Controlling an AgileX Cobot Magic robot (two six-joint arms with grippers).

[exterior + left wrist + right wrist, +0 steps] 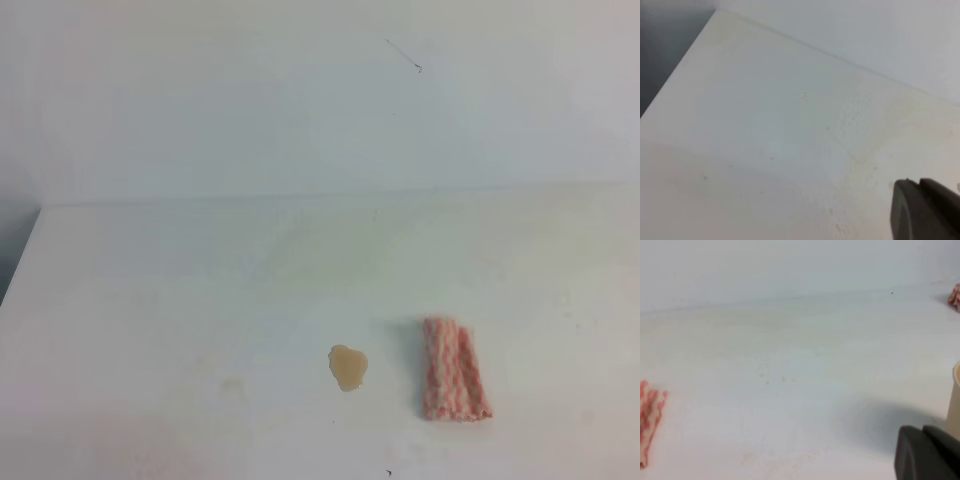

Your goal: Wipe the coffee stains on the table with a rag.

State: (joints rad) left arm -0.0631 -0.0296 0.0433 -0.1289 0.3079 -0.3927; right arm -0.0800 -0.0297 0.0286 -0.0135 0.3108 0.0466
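1. From the exterior high view, we see the rag (455, 369) lying folded on the near right of the white tabletop (180, 300), just beside the coffee stain (347, 367) but apart from it. We judge that puts the cloth within short reach of the puddle. No arm enters this view, so wiping has not begun.

2. In the left wrist view, only a dark corner of the left gripper (925, 210) shows at the near right, over bare tabletop. We cannot tell whether its fingers are spread or pressed together.

3. In the right wrist view, the right gripper (927, 452) shows as a dark block with its fingers pressed together, holding nothing. The rag appears at the left edge, well apart, and a cream-coloured upright object (955, 395) stands at the right edge.
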